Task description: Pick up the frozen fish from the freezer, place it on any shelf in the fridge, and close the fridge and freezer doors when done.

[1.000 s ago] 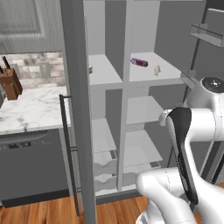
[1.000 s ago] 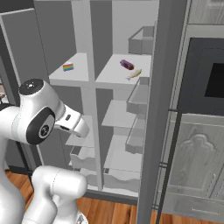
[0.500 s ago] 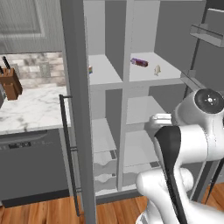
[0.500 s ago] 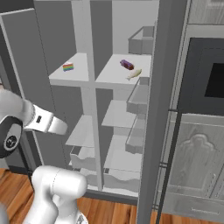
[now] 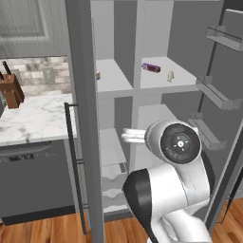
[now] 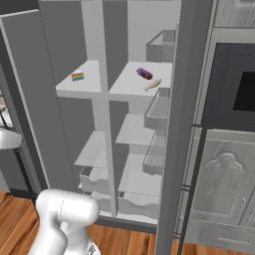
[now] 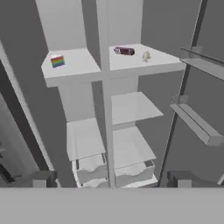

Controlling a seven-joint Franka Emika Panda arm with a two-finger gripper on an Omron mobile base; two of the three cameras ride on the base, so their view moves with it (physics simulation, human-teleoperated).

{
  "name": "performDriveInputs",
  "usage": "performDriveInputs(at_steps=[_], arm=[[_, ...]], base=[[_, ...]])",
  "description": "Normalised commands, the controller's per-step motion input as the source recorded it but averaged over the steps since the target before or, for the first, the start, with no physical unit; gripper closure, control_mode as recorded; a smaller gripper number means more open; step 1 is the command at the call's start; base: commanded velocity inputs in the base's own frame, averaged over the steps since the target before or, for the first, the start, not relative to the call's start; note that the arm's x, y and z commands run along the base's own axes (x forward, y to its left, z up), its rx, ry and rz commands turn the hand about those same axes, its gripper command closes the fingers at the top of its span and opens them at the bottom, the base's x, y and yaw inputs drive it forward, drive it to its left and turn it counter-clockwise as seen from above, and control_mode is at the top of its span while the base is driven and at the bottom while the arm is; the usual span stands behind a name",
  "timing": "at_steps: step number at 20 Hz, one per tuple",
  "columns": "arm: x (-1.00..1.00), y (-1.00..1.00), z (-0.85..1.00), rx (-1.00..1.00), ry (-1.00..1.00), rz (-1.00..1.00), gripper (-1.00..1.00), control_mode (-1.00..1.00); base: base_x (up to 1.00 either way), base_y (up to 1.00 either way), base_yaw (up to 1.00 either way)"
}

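Lying flat, frozen fish (image 6: 152, 84) on top fridge shelf (image 6: 132, 89).

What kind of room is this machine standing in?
A rendered home kitchen, it seems. A tall grey fridge-freezer stands with both doors open, a marble counter beside it carries a knife block, and a built-in oven sits in the cabinets on the other side.

A rainbow-striped cake slice (image 6: 77, 76) and a small purple can (image 6: 144, 73) sit on separate shelves. A knife block (image 5: 11, 90) stands on the marble counter (image 5: 33, 121).
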Motion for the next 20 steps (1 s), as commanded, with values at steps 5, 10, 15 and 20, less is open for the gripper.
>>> performDriveInputs(at_steps=[5, 10, 15, 20], arm=[[-0.06, 1.00, -0.36, 0.01, -0.24, -0.01, -1.00, -1.00], [0.25, 1.00, -0.16, 0.03, -0.18, -0.07, -1.00, -1.00], [0.85, 1.00, 0.00, -0.05, -0.10, -0.18, -1.00, -1.00], [0.92, 0.88, -0.06, -0.01, -0.03, -0.32, -1.00, -1.00]], base=[[0.00, 0.00, 0.00], [0.00, 0.00, 0.00], [0.00, 0.00, 0.00], [0.00, 0.00, 0.00]])
